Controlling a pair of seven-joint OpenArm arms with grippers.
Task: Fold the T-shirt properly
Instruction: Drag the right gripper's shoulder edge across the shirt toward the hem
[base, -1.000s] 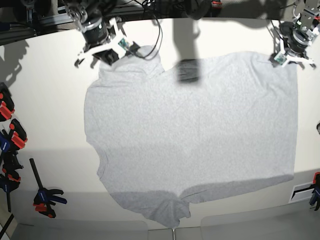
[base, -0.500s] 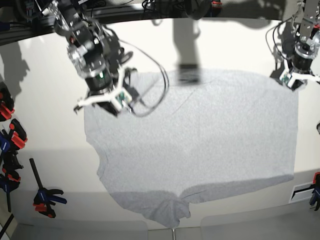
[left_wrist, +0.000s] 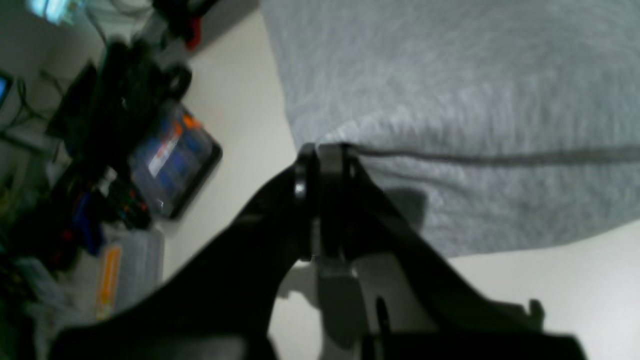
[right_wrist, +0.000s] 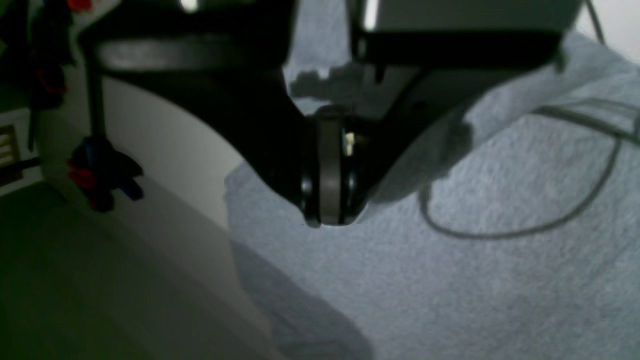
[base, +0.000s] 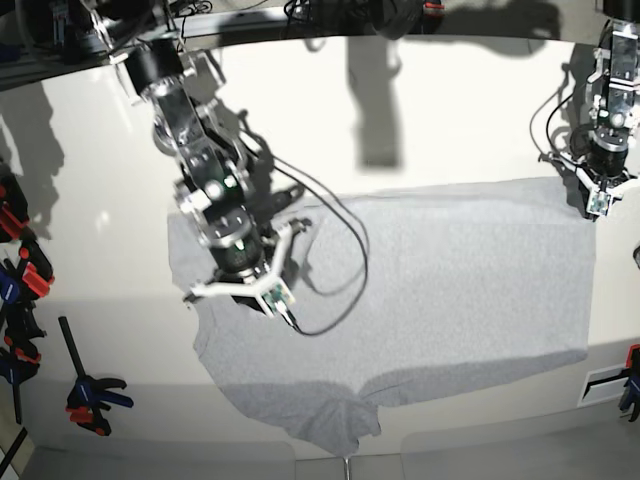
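T-shirt edge pinched in both closed pincers.

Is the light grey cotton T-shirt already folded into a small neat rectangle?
No, the light grey cotton T-shirt lies spread wide across the white table.

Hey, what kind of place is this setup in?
Probably a robotics lab or workshop: a pale table carrying two robot arms and a T-shirt, clamps along its edge, and cluttered gear boxes beside it.
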